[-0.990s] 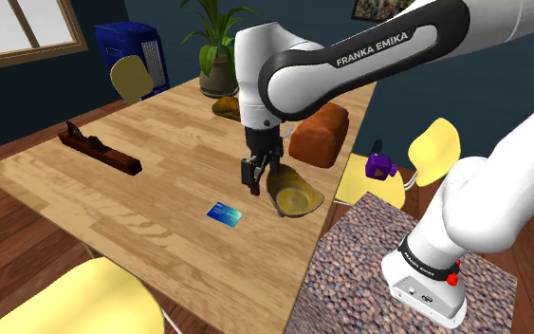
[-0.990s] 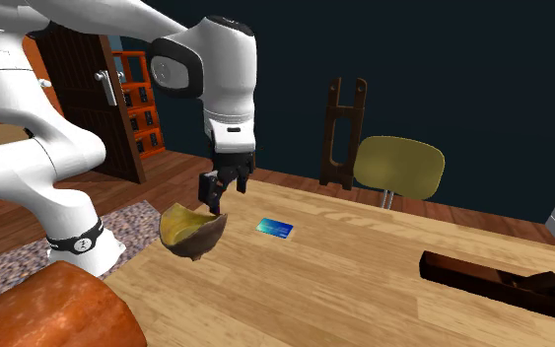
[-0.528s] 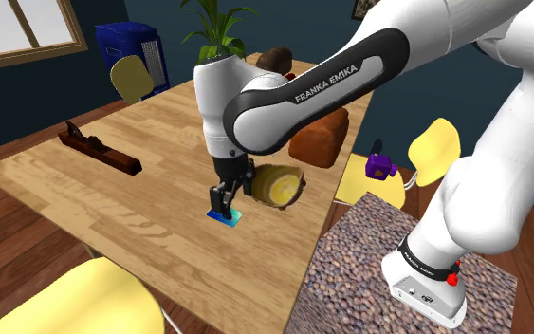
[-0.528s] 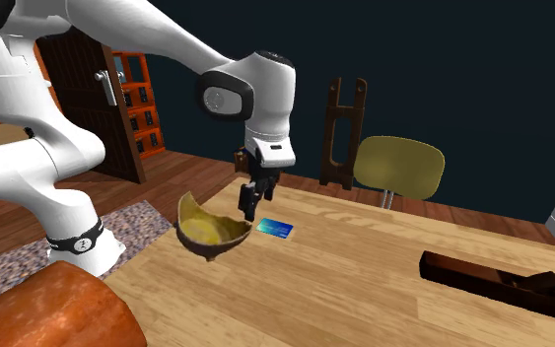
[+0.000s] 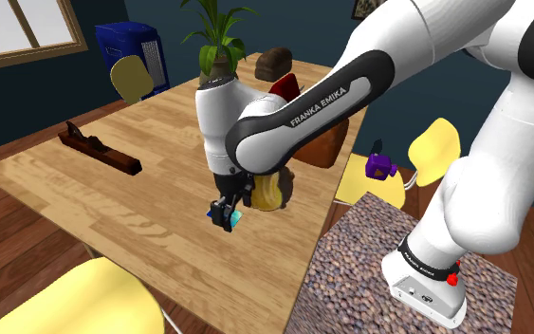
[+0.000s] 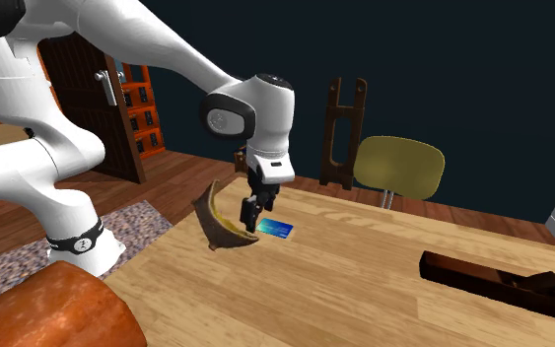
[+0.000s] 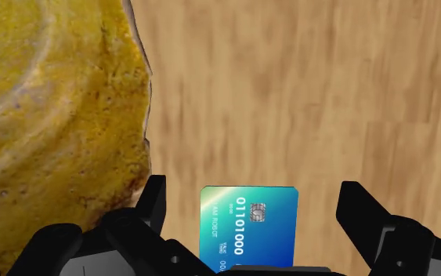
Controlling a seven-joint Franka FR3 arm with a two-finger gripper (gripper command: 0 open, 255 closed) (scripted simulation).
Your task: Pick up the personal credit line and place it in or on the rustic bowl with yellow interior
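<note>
Credit card (image 7: pixel 250 231) lies flat inside the parted claw (image 7: pixel 254 194), tilted bowl (image 7: pixel 54 102) seemingly touching one finger.

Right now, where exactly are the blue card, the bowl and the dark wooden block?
Blue card (image 7: pixel 250 227), wrist view: middle of its face.
Bowl (image 7: pixel 54 102), wrist view: its yellow inside.
Dark wooden block (image 5: pixel 101 150), shoulder view: middle of its top.

Even, bright light falls on the table (image 5: pixel 113 204); walls (image 6: pixel 462 79) lie dim.

Arm (image 5: pixel 303 100): FRANKA EMIKA; card (image 7: pixel 248 235): 01101000
</note>
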